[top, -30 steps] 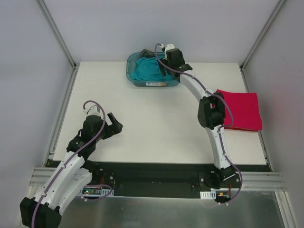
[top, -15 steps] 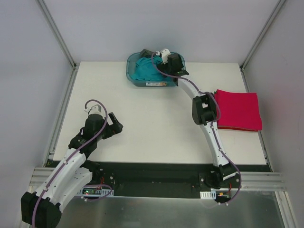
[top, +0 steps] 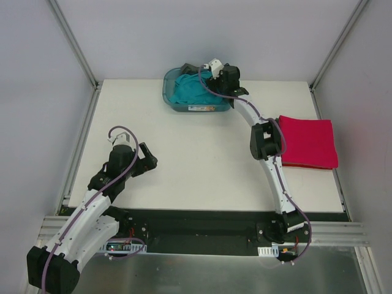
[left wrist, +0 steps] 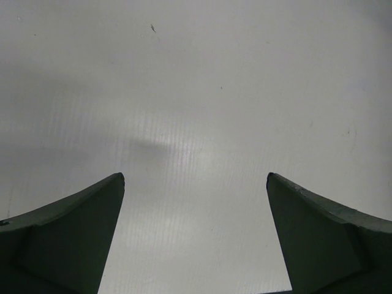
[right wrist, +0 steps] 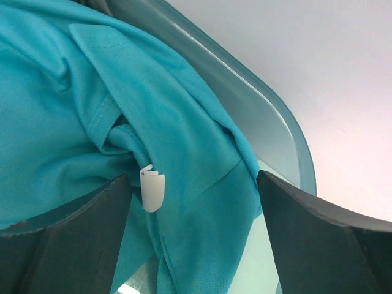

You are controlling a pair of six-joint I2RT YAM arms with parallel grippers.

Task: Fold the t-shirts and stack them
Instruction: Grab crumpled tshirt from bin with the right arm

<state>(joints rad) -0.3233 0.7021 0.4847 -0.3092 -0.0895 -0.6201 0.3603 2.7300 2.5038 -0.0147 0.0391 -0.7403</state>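
Note:
A crumpled teal-blue t-shirt lies in a translucent blue-green tub at the back of the table. In the right wrist view the teal shirt fills the left and middle of the frame, with a white neck label between the fingers. My right gripper is open, its jaws set to either side of the shirt inside the tub. A folded crimson t-shirt lies at the right edge. My left gripper is open and empty over bare table at front left. No dark grey shirt is clearly in view.
The tub's wall curves just right of my right fingers. A dark shape sits at the tub's back rim. The white table is bounded by metal frame posts.
My right gripper has swung back over the tub and gone down onto the teal shirt. The left arm has hardly moved.

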